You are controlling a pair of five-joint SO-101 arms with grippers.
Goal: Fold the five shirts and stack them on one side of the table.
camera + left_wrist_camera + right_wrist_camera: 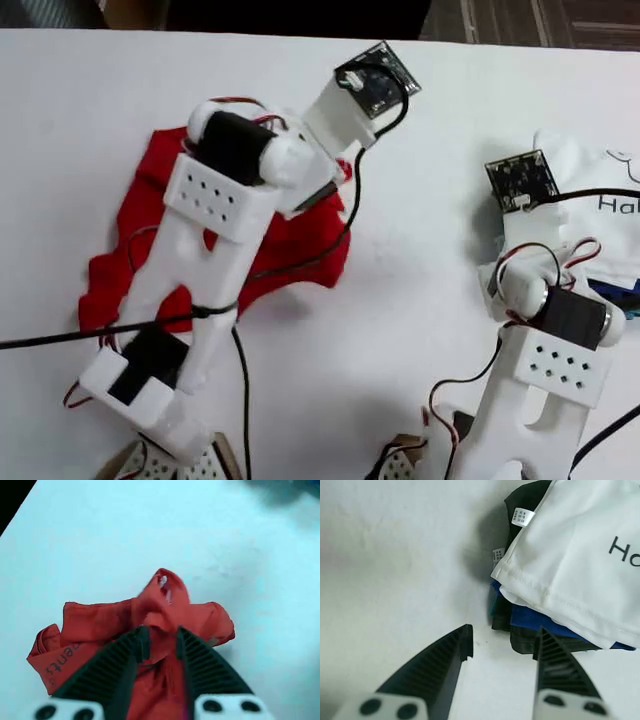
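Note:
A crumpled red shirt (300, 245) lies on the white table at the left, partly under the left arm. In the left wrist view my left gripper (159, 642) is shut on a bunched fold of the red shirt (165, 605), which rises in a peak between the black fingers. At the right edge sits a stack of folded shirts (600, 200) with a white one on top. The right wrist view shows that stack (570, 565) with white over blue and black layers. My right gripper (505, 642) hangs open over bare table just beside the stack's corner, holding nothing.
The white table (420, 300) has open room between the two arms and along the far side. Cables (240, 370) trail from both arms near the front edge. A dark floor lies beyond the far table edge.

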